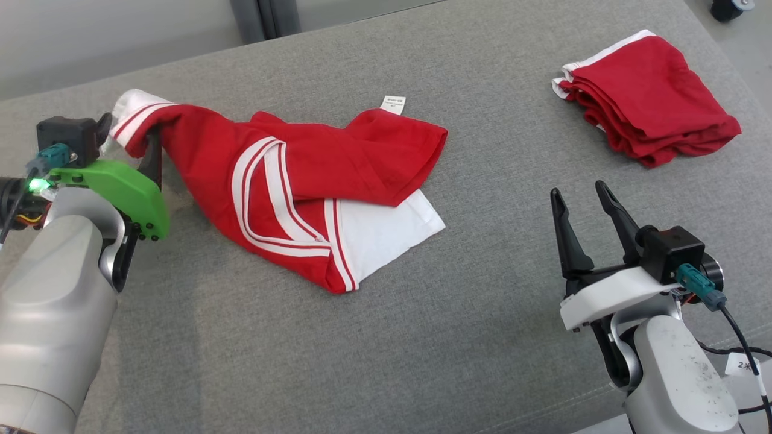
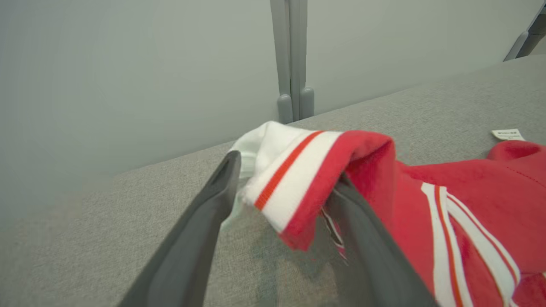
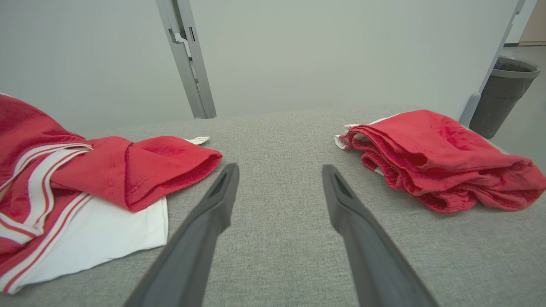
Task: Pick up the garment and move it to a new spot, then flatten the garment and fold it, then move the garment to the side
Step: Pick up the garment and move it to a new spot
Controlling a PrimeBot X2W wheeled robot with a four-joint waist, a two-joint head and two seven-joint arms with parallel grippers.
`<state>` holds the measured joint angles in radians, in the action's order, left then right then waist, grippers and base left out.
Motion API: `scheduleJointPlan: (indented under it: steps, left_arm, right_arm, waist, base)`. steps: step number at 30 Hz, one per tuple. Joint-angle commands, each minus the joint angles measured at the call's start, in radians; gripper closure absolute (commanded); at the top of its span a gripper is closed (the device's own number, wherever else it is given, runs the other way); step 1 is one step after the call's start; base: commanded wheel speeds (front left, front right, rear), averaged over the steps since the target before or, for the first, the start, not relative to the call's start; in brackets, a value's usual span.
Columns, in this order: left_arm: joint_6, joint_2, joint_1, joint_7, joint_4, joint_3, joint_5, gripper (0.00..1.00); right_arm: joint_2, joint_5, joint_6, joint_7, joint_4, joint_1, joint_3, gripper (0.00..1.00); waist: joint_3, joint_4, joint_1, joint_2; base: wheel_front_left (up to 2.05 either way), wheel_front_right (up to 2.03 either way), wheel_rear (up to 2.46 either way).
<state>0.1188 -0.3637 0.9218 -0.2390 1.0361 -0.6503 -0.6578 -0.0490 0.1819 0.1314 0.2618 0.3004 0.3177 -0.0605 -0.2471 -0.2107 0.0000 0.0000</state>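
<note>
The left tool [image 2: 286,170] stood with its fingers [image 2: 204,213] spread wide, clamping nothing; the striped sleeve cuff [image 2: 298,187] hung loosely between them, draped against the right-hand finger, likely because the cloth had not slid clear. From that cuff the red and white garment [image 1: 289,175] trailed away to the tool's right, rumpled and partly doubled over on the grey table [image 1: 422,337], so it looked set at its new spot but not yet flattened. The right tool [image 3: 279,169] hovered with fingers parted over bare table, the garment's hem off to its left, probably placed to take that side for spreading. A folded red garment [image 1: 648,99] lay ahead and to its right, well apart.
</note>
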Motion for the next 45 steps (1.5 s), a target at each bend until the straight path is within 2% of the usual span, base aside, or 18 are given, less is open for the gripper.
scheduleJointPlan:
  steps: [1, 7, 10, 14, 19, 23, 30, 35, 45]
  left_arm:
    - [0.004, 0.003, -0.02, -0.011, 0.008, 0.011, -0.013, 0.0]
    - [0.01, 0.026, -0.085, -0.027, -0.024, 0.045, -0.045, 0.0]
    - [0.011, 0.026, -0.144, -0.027, -0.113, 0.078, -0.023, 0.0]
    - [-0.006, 0.042, -0.262, -0.026, -0.25, 0.174, -0.003, 0.0]
    - [-0.035, 0.087, -0.445, -0.025, -0.424, 0.289, 0.047, 0.0]
    - [-0.053, 0.147, -0.612, -0.025, -0.55, 0.366, 0.103, 0.0]
    - [-0.079, 0.237, -0.825, -0.025, -0.708, 0.499, 0.193, 0.0]
    - [-0.063, 0.275, -0.905, -0.025, -0.767, 0.533, 0.25, 0.0]
    - [-0.045, 0.305, -0.984, -0.025, -0.819, 0.552, 0.295, 0.0]
  right_arm:
    - [-0.003, -0.01, -0.002, 0.004, 0.003, -0.012, 0.003, 0.0]
    - [-0.004, -0.018, -0.002, 0.004, 0.012, -0.031, 0.003, 0.0]
    - [-0.004, -0.023, -0.002, 0.004, 0.017, -0.047, 0.007, 0.0]
    - [-0.004, -0.027, -0.002, 0.004, 0.022, -0.064, 0.014, 0.0]
    - [-0.004, -0.034, -0.002, 0.004, 0.027, -0.088, 0.024, 0.0]
    - [-0.003, -0.041, -0.002, 0.004, 0.03, -0.113, 0.035, 0.0]
    - [-0.003, -0.042, -0.002, 0.004, 0.027, -0.156, 0.053, 0.0]
    - [-0.004, -0.032, -0.002, 0.004, 0.026, -0.189, 0.058, 0.0]
    - [-0.004, -0.002, -0.002, 0.003, 0.022, -0.235, 0.053, 0.0]
  waist:
    - [0.014, 0.017, 0.0, 0.0]
    - [0.059, 0.059, 0.0, 0.0]
    - [0.082, 0.083, 0.0, 0.0]
    - [0.117, 0.108, 0.0, 0.0]
    - [0.162, 0.13, 0.0, 0.0]
    - [0.201, 0.148, 0.0, 0.0]
    - [0.249, 0.172, 0.0, 0.0]
    - [0.265, 0.187, 0.0, 0.0]
    - [0.276, 0.19, 0.0, 0.0]
  base:
    - [0.0, 0.0, 0.0]
    - [0.0, 0.0, 0.0]
    - [0.0, 0.0, 0.0]
    - [0.0, 0.0, 0.0]
    - [0.0, 0.0, 0.0]
    - [0.0, 0.0, 0.0]
    - [0.0, 0.0, 0.0]
    - [0.0, 0.0, 0.0]
    - [0.0, 0.0, 0.0]
